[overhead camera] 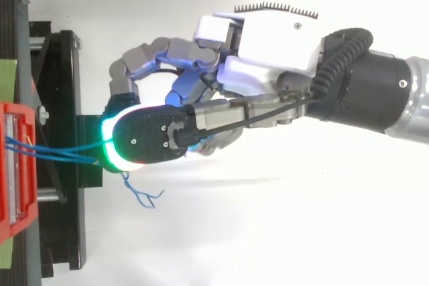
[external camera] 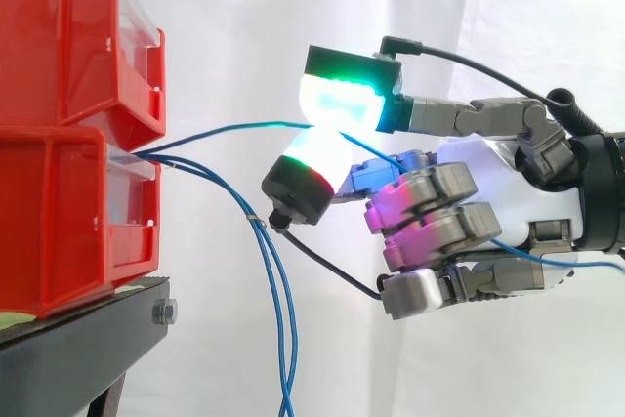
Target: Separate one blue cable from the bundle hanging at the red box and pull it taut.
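My fingers clamp one blue cable, which runs nearly level from them across to the red box, the remaining bundle hanging slack below; tautening calls for a pull straight away from that box

Grey hand with a white middle. Thick fingertips glowing white, green, pink and a bit of red, black on the back. Fat black wrist, then a shiny silver arm.
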Controlling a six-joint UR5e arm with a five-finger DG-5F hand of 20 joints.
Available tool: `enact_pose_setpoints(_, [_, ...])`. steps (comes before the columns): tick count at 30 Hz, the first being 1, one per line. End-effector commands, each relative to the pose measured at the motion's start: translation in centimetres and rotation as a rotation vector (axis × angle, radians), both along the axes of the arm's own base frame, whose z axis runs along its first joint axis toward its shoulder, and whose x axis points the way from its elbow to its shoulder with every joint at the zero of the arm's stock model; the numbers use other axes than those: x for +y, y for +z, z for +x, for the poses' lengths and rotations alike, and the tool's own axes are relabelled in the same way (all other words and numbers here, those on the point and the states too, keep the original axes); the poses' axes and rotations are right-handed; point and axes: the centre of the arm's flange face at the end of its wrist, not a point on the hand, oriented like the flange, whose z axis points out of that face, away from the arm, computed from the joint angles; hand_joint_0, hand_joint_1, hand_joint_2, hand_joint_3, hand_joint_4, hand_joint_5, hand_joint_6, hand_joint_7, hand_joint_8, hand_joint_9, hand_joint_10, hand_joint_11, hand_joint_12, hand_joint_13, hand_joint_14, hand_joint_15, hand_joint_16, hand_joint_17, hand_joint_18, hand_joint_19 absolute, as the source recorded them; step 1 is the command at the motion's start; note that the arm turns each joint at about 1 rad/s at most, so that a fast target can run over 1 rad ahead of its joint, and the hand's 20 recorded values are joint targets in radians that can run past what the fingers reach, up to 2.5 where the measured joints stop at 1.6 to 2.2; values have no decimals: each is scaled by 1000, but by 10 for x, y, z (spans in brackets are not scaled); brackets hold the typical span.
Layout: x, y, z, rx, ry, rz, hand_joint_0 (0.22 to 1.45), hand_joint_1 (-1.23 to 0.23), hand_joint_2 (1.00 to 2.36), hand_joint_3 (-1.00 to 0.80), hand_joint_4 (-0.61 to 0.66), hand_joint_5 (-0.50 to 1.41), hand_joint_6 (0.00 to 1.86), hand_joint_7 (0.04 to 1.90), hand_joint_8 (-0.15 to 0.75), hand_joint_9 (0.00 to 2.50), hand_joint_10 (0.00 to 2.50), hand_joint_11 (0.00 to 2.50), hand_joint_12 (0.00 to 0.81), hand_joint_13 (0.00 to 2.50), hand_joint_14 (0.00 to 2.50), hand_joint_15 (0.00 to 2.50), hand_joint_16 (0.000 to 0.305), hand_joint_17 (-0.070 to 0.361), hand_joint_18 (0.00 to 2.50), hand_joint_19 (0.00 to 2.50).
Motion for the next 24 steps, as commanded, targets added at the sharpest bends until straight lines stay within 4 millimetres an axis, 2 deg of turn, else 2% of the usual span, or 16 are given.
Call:
enact_pose_setpoints(1, [-5,-1,-1,10,-1,-1,630,-708,1020,-223,59,-200,828,1203,254,997,1340,1635,282,993,1410,1789,31,70,1081,1126])
enact_pose_setpoints(5, [-5,-2,-2,19,-2,-3,633,-709,1021,-223,64,-200,829,1195,256,981,1562,1636,292,908,1817,1765,30,67,1165,1321])
enact_pose_setpoints(9, [-5,-2,-3,26,1,-8,634,-708,1021,-216,77,-199,831,1180,270,972,1718,1600,327,767,2500,1692,26,59,1374,1798])
enact_pose_setpoints(10, [-4,-3,-3,29,3,-10,636,-708,1021,-217,82,-198,831,1182,277,974,1751,1581,335,759,2500,1698,27,60,1430,1982])
enact_pose_setpoints(17, [-2,-3,-4,34,8,-15,640,-706,1022,-208,92,-196,829,1184,281,982,1785,1547,360,836,2500,1754,29,66,1615,2486])
enact_pose_setpoints(20, [-3,-3,-4,35,3,-17,640,-705,1022,-208,93,-196,828,1185,282,994,1750,1594,373,901,2500,1790,34,77,1571,2281])
enact_pose_setpoints(24, [-3,-3,-4,35,3,-17,639,-703,1022,-208,95,-195,827,1185,284,1012,1718,1627,389,972,2500,1909,36,82,1551,2205])
